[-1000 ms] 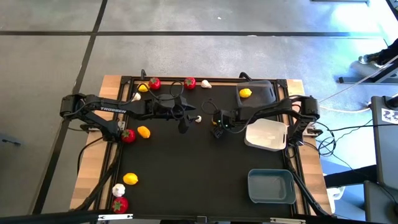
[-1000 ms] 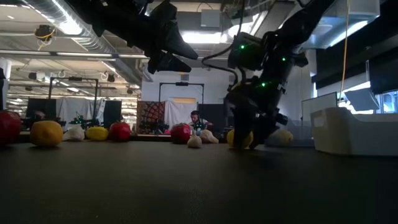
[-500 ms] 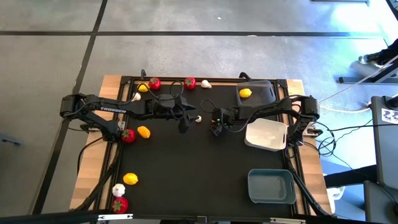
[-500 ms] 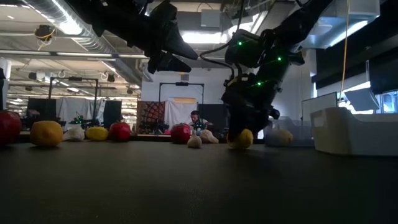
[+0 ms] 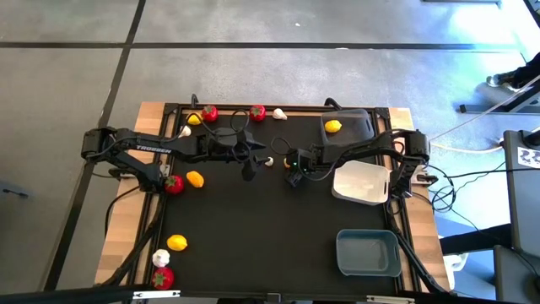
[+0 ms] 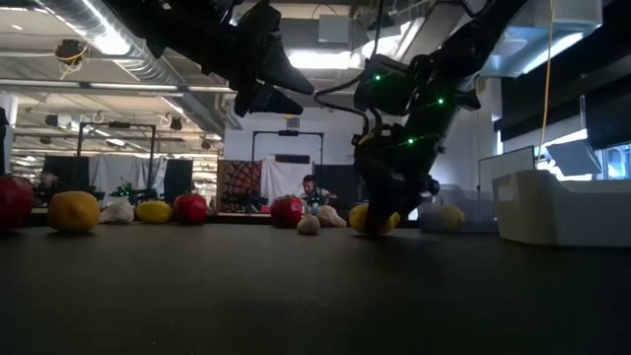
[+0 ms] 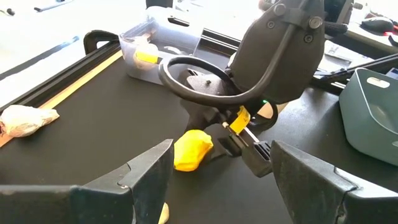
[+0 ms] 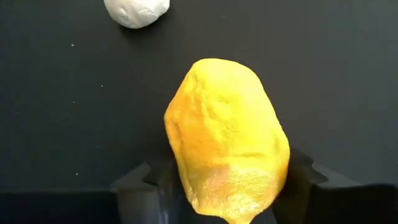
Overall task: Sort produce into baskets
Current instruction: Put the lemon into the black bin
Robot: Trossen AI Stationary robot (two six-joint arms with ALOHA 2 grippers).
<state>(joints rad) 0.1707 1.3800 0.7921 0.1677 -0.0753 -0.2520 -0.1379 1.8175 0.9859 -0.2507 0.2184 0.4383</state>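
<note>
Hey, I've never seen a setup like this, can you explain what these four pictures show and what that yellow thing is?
It is a two-armed robot at a black table, sorting toy produce into baskets. One camera looks straight down, one sits at table height, and one rides on each wrist. The right gripper, near the middle, has its jaws closing around a yellow lemon; that is the close-up. The left gripper hovers beside it, jaws open. Another lemon already lies in the dark grey basket. The white basket and blue-grey basket hold nothing visible. More fruit lies scattered along the table's edges.

Robotics lab or workshop: exposed ceiling ducts point(image 6: 118, 54), strip lights, concrete floor point(image 5: 253, 76), equipment racks behind table.
</note>
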